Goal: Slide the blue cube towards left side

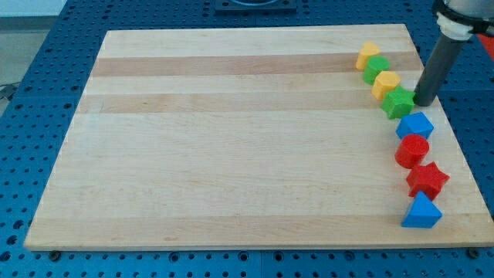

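Observation:
The blue cube [415, 124] lies near the board's right edge, in a column of blocks. My tip [424, 103] stands just above and to the right of it, beside the green star [399, 102]. The dark rod rises to the view's top right. Below the blue cube come a red cylinder [411, 150], a red star [427, 179] and a blue triangular block [421, 211].
Above the green star sit a yellow block [385, 83], a green block [377, 69] and a yellow block [368, 55]. The wooden board [231, 139] lies on a blue perforated table; its right edge runs close to the blocks.

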Available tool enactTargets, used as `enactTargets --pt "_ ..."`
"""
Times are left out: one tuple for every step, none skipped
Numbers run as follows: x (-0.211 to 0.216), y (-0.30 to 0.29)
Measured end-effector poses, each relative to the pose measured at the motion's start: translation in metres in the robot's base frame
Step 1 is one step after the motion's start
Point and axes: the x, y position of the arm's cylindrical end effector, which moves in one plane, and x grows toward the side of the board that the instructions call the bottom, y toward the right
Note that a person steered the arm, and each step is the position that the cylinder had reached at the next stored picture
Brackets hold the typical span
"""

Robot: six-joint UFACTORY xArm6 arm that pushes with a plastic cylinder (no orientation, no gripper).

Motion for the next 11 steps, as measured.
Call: enactTargets --pt "0.039 0.0" --pt "0.043 0.0" --pt "0.043 0.0" --pt "0.068 0.0" --pt "0.068 0.0" --pt "0.068 -0.004" --pt "0.068 -0.004" --pt "0.068 -0.008" --pt "0.068 -0.008" --pt "0.068 -0.015" --pt "0.069 -0.011"
